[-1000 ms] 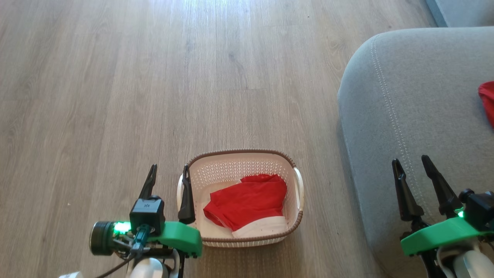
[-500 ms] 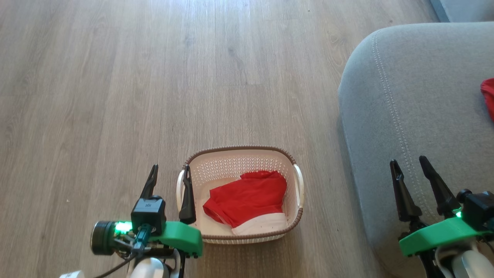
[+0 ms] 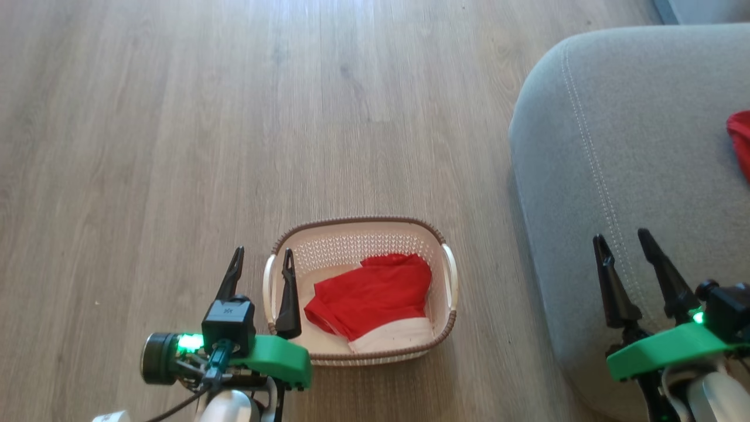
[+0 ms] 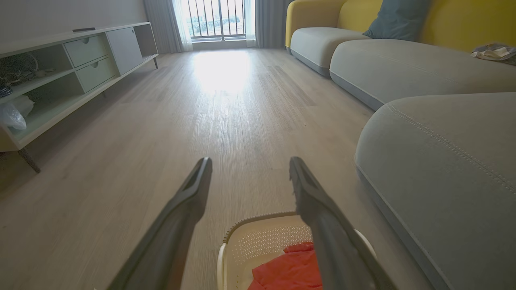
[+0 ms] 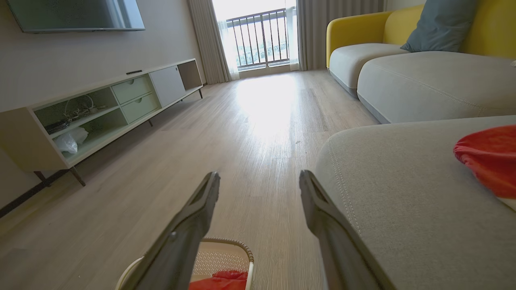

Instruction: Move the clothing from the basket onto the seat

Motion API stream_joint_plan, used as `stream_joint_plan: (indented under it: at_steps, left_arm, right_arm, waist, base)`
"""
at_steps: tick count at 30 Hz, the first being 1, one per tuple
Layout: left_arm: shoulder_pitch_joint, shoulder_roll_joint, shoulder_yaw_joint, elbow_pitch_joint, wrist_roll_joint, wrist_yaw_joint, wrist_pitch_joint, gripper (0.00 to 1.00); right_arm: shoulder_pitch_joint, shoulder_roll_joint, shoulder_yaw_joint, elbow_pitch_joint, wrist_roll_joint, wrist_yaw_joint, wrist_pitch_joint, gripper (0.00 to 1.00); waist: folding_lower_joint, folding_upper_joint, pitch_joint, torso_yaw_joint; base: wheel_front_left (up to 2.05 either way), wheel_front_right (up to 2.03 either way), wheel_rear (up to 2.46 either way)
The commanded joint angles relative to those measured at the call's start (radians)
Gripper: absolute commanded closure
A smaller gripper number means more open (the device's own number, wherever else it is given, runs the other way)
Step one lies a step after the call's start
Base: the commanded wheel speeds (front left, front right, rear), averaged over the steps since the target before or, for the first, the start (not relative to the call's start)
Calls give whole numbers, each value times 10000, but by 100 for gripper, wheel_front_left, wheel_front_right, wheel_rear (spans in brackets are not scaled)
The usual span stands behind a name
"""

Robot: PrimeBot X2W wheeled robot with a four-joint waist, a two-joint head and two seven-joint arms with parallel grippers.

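Note:
A cream basket [image 3: 358, 230] with a brown rim stands on the wood floor and holds one red garment [image 3: 369, 296] with a white band. Another red garment [image 3: 740, 140] lies on the grey seat [image 3: 633, 146] at the right edge. My left gripper [image 3: 263, 256] hovers open over the basket's left handle, nothing between its fingers. Above the seat's front left corner my right gripper [image 3: 621, 237] is open and empty. The left wrist view shows the basket [image 4: 262, 237] and red garment [image 4: 290, 272] below the fingers; the right wrist view shows the seat [image 5: 395, 193] with the red garment [image 5: 485, 159].
Bare wood floor [image 3: 234, 117] spreads left of and beyond the basket. A low TV cabinet [image 5: 100, 108] lines the far left wall. More grey and yellow sofa sections [image 4: 403, 60] with a blue cushion [image 4: 393, 18] stand beyond the seat.
The head camera has shifted a little, so the basket and seat sit slightly higher in view. Both grippers stay open, holding nothing.

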Motion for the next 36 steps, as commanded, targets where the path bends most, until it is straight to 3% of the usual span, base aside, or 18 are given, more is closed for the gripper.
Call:
stream_joint_plan:
  at_steps: [1,7,17,28,36]
  left_arm:
    - [-462,3,240,-318,-29,94,-49,0]
    - [-722,3,-81,118,58,70,-49,0]
    - [-2373,3,-983,2013,556,-290,-49,0]
    - [-5019,69,-1625,5274,1295,-1013,-49,0]
    - [-7203,269,-2224,7871,1879,-1577,-49,0]
  right_arm:
    - [-452,-268,166,-380,43,0,-93,0]
    - [-589,-326,161,-253,-34,0,-93,0]
    - [-1153,-363,-110,-139,-116,0,-93,0]
    - [-2001,-161,131,-242,-119,0,-93,0]
    - [-2363,168,483,-326,15,0,-93,0]
  waist:
    - [0,0,109,-59]
    - [0,0,844,-356]
    - [0,0,3183,-967]
    - [0,0,6147,-1796]
    - [0,0,7640,-2443]
  base:
    - [0,0,0]
    - [0,0,0]
    - [0,0,0]
    - [0,0,0]
    - [0,0,0]
